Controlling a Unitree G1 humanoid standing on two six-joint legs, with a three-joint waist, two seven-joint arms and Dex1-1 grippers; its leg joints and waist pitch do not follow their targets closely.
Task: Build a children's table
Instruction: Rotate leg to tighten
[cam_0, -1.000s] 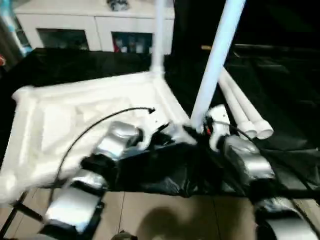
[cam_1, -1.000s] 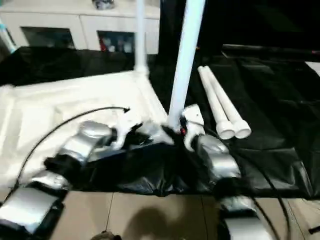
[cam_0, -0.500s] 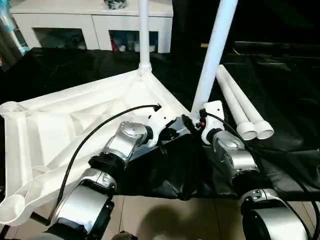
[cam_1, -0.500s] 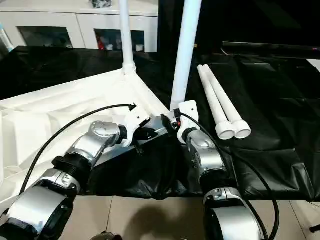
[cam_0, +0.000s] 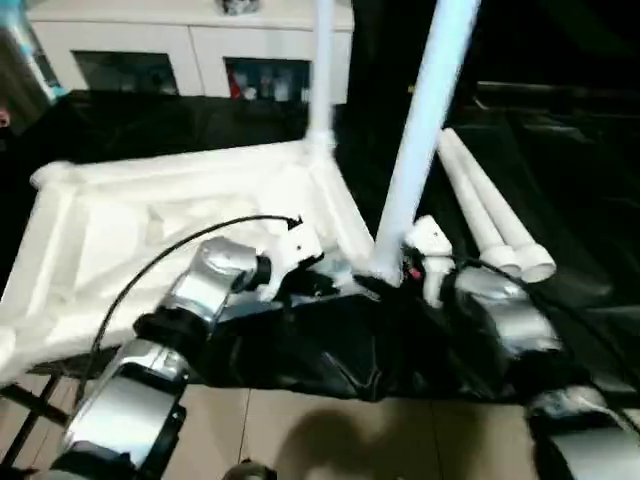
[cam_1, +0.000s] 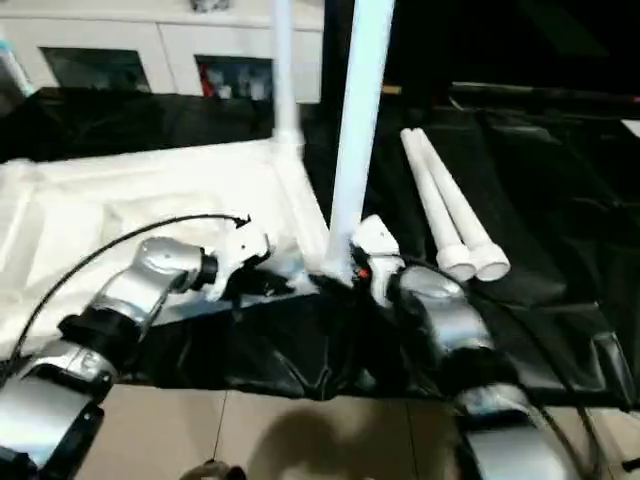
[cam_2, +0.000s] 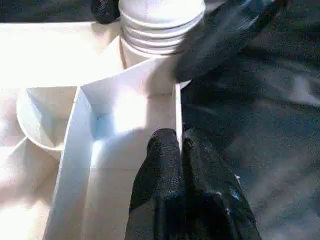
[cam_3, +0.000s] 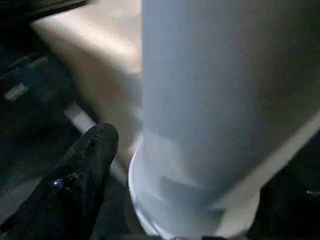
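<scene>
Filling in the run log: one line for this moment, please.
left gripper: shut on tabletop rim | right gripper: astride near leg | spare legs: lying right

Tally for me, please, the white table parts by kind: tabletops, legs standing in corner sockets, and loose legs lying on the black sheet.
Tabletop: 1
Legs standing in sockets: 2, the near leg and the far leg
Loose legs lying side by side on the black sheet: 2
Total: 5 parts
</scene>
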